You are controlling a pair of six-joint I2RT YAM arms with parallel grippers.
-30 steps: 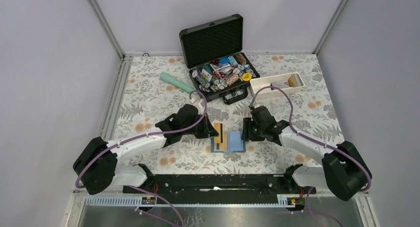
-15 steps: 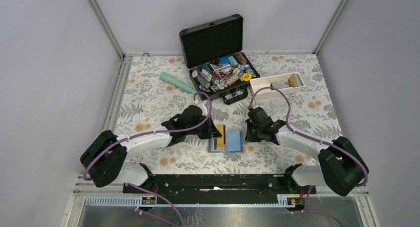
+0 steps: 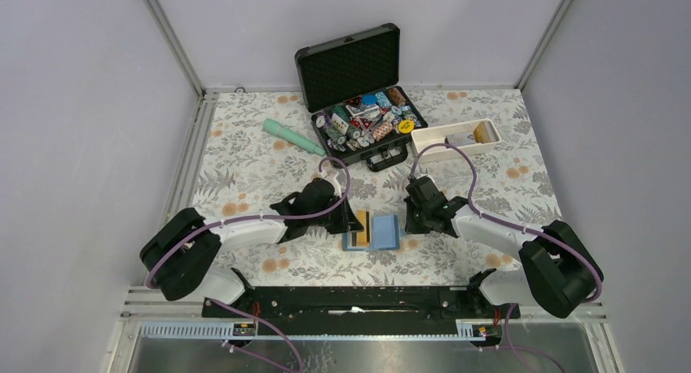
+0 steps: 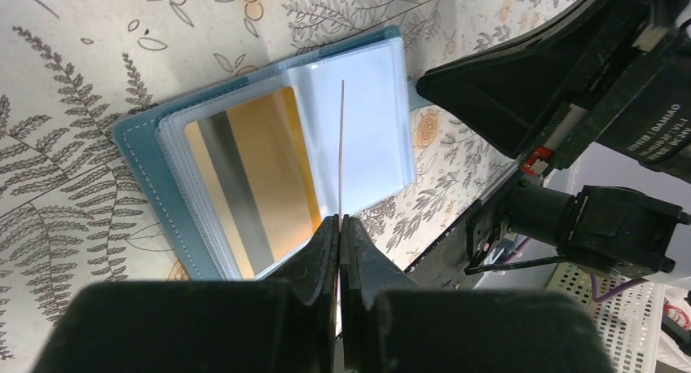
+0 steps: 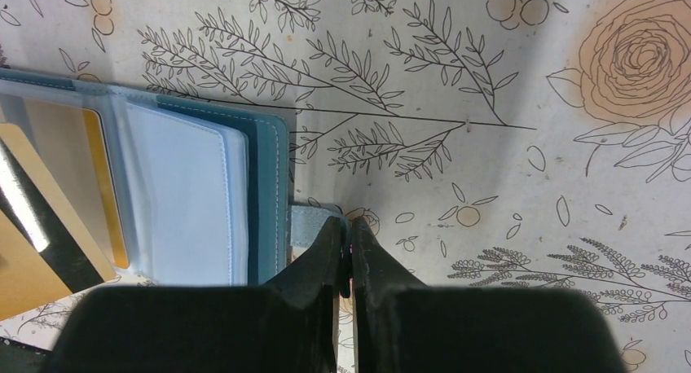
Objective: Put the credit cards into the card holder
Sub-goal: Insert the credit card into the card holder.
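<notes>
Though edge-on, card (image 4: 342, 145) above card holder (image 4: 376, 125)

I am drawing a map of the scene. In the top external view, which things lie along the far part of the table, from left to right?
The green cylinder, the black case, the white tray.
</notes>
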